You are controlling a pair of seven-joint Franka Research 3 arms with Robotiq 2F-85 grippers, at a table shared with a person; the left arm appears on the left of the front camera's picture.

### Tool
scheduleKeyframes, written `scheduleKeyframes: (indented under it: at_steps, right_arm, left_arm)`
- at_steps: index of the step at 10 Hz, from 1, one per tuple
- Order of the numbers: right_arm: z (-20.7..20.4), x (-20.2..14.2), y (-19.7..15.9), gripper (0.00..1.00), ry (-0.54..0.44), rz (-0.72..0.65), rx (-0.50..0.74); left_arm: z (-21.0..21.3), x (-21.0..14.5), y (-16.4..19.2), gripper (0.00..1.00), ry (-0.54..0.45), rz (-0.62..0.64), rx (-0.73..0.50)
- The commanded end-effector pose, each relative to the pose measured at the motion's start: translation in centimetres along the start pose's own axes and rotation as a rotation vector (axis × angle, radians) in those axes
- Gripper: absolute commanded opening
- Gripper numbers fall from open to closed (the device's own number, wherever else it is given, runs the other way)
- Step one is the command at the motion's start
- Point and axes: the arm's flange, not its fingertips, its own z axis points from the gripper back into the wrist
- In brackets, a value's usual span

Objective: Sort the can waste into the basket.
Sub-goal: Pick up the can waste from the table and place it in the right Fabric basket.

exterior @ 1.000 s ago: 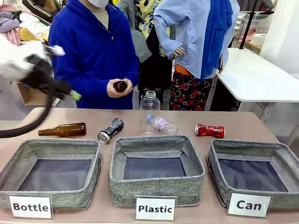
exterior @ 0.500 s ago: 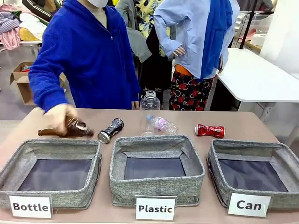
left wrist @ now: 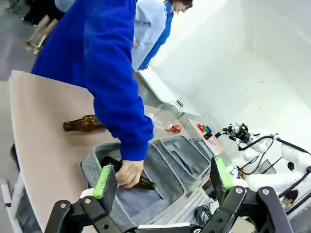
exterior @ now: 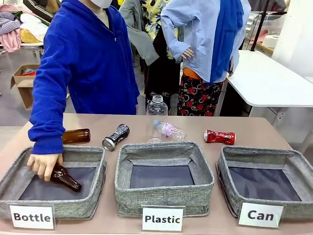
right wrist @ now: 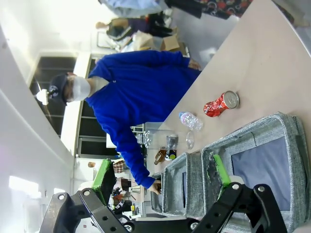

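The black can (exterior: 116,136) lies on its side on the table behind the gap between the left and middle bins. Further right, the crushed red can (exterior: 219,137) lies just behind the basket (exterior: 266,155) labelled "Can", whose dark floor is bare. In the left wrist view my left gripper (left wrist: 163,177) is open in the air, above the table's left end. The right wrist view has my right gripper (right wrist: 163,172) open too, high above the basket (right wrist: 252,133), with the red can (right wrist: 221,103) and black can (right wrist: 170,145) beyond it. Neither holds anything.
A person in a blue hoodie (exterior: 88,58) leans over the "Bottle" bin (exterior: 73,155), hand on a brown bottle (exterior: 64,178) inside it. Another brown bottle (exterior: 76,136) lies on the table. Two clear plastic bottles (exterior: 156,110) are behind the "Plastic" bin (exterior: 164,149).
The person's hand has carried a brown bottle from chest height down into the "Bottle" bin. My left arm, at the upper left a second ago, has left the front view.
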Motion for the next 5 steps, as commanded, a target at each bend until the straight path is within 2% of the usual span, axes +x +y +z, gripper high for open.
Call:
scheduleKeyframes:
  at_steps: [1,3,5]
  right_arm:
    - [-0.1,0.4,0.0,1.00,-0.016,0.027,0.026]
    - [-0.1,0.4,0.0,1.00,-0.016,0.027,0.026]
    - [-0.1,0.4,0.0,1.00,-0.016,0.027,0.026]
  left_arm:
    - [-0.9,1.2,-0.3,1.00,0.021,-0.038,-0.013]
    - [-5.1,3.2,-3.9,1.00,0.116,-0.104,0.076]
    - [-11.9,5.4,-8.7,1.00,0.214,-0.190,0.256]
